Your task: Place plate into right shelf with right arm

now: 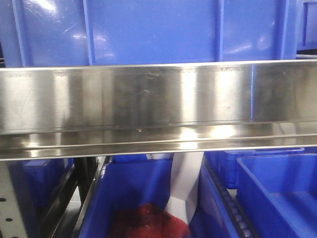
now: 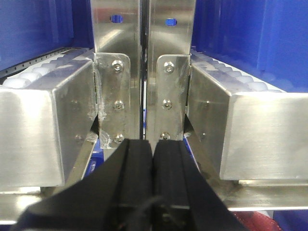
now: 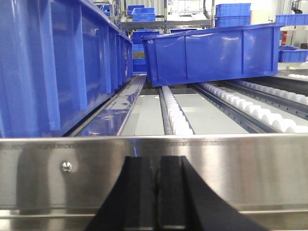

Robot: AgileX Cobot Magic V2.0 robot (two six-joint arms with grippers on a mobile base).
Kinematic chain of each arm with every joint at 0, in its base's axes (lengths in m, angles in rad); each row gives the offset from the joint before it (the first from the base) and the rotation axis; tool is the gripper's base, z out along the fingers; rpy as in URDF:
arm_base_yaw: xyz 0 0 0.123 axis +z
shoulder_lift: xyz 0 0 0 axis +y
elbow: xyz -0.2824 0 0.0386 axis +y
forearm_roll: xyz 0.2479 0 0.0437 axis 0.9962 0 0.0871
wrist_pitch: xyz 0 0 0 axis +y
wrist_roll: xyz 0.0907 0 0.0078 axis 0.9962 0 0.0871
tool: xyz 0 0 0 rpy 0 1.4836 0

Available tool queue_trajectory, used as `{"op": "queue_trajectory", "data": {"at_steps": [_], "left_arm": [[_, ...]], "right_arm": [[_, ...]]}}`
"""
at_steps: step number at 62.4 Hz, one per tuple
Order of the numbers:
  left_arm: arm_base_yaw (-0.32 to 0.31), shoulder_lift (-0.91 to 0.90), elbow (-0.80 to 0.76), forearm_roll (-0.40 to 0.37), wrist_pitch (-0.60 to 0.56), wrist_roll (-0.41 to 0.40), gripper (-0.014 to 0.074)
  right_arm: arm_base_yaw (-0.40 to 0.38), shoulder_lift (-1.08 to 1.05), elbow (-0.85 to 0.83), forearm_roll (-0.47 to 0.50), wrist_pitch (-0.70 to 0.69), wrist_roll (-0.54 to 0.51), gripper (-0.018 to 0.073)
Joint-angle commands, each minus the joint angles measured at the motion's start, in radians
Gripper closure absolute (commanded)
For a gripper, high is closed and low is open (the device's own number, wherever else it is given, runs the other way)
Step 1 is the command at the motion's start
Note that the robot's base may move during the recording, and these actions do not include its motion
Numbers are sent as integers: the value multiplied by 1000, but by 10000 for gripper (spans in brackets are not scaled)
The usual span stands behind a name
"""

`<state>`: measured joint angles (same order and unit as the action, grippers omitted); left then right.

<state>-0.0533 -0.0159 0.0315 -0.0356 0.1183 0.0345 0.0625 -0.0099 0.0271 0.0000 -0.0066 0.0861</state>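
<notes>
The plate shows in none of the views. The right shelf fills them all: its broad steel front rail (image 1: 158,104) crosses the front view, with blue bins above and below. In the right wrist view my right gripper (image 3: 157,161) is shut with nothing between its black fingers, close against the same shelf's front rail (image 3: 240,173). Beyond the rail lie roller tracks (image 3: 175,118) and a bare shelf floor. In the left wrist view my left gripper (image 2: 153,144) is shut and empty, facing two steel uprights (image 2: 144,62) of the rack.
A long blue bin (image 3: 57,62) stands on the left of the shelf level and a tilted blue bin (image 3: 211,50) sits further back. In the lower tier a blue bin (image 1: 143,198) holds something dark red (image 1: 148,220). Another blue bin (image 1: 277,193) is at lower right.
</notes>
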Motion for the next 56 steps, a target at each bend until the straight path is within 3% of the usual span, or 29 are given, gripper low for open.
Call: {"op": "queue_trajectory", "data": {"at_steps": [1, 56], "left_arm": [[1, -6, 10, -6, -88, -3, 643], [1, -6, 10, -6, -88, -3, 643]], "right_arm": [[-4, -14, -5, -22, -82, -8, 503], [-4, -14, -5, 0, -70, 6, 503]]}}
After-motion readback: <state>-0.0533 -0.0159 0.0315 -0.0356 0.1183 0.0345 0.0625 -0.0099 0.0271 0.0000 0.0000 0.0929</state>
